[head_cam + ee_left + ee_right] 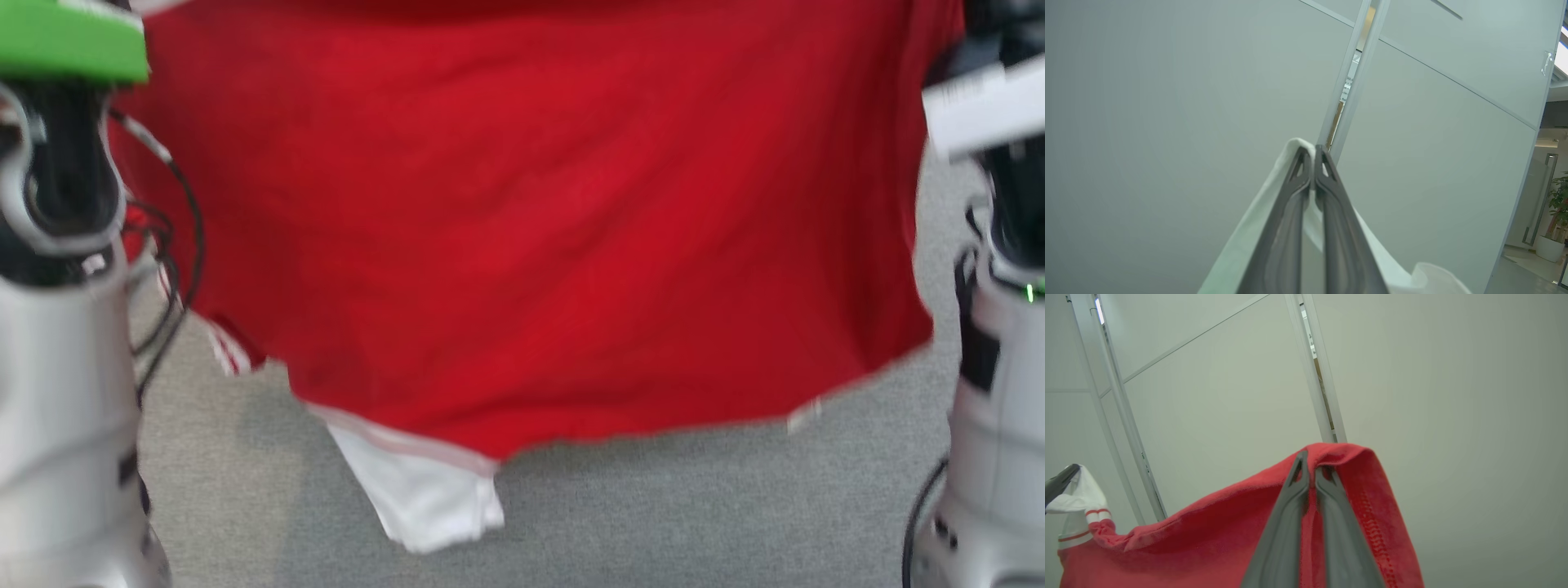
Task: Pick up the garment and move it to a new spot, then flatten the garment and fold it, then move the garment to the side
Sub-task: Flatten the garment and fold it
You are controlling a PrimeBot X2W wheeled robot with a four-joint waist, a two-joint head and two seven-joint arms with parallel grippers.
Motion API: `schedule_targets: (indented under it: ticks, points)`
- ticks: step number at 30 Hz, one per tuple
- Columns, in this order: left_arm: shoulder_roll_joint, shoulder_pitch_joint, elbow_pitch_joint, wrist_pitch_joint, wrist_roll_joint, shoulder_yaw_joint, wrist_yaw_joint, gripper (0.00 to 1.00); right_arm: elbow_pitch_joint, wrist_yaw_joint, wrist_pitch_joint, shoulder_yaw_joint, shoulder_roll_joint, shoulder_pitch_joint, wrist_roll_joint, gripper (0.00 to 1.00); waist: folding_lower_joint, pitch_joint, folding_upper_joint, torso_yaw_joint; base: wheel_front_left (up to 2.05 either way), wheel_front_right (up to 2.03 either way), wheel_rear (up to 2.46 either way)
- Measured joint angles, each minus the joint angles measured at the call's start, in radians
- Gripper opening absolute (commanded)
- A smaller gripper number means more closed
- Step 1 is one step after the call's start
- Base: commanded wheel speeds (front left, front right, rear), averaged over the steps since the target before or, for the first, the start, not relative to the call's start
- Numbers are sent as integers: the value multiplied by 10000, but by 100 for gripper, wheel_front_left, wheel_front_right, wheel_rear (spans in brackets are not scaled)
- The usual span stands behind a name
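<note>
While it hangs spread in the air above the grey surface [653, 514], the red garment [522, 245] spans the head view from the left forearm [65, 408] to the right forearm [996, 425]. Its lower edge is clear of the surface. A pale wall [1167, 122] stands behind it in both wrist views. A white part [424, 490] of the garment dangles below the lower edge, toward the left. The left gripper [1312, 152] is clamped tight on white cloth at the garment's upper left end. The right gripper [1312, 467] is pinched on a stitched red hem at the upper right end.
</note>
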Motion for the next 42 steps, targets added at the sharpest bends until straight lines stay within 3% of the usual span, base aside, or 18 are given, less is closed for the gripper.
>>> schedule_targets:
  ticks: [6,9,14,19,24,28,36,42]
  points:
    - [487,-3448,2989,-230,412,-169,-579,0,3590,2,-1659,314,54,-4076,-694,0,3,1365,0,-216,0,0,0]
    - [736,-5380,4700,-1062,909,-173,-769,0,5682,0,-3018,232,-27,-6028,-928,0,3,2114,0,-330,0,0,0]
    - [539,-7320,6918,-2474,991,-17,-846,0,8395,12,-4832,426,-328,-7834,-1114,0,4,3084,0,-476,0,0,0]
    - [257,-7998,8479,-3344,943,-8,-1256,0,10146,12,-6067,746,-577,-8461,-926,0,4,3810,0,-515,0,0,0]
    - [-27,-7730,9407,-3733,865,-10,-1783,0,11141,12,-6353,1220,-677,-7962,-232,0,3,4305,0,-410,0,0,0]
    - [-399,-6482,10059,-3827,813,-125,-2240,0,11641,10,-6418,1565,-913,-6769,151,0,3,4453,0,-175,0,0,0]
    - [-510,-3622,9737,-3862,1072,-46,-2523,0,12222,10,-6431,2428,-984,-4614,1266,0,1,3925,0,72,0,0,0]
    - [-222,-1120,9588,-3862,786,-88,-2564,0,12412,12,-5971,3873,-1114,-3362,1910,0,0,3011,0,68,0,0,0]
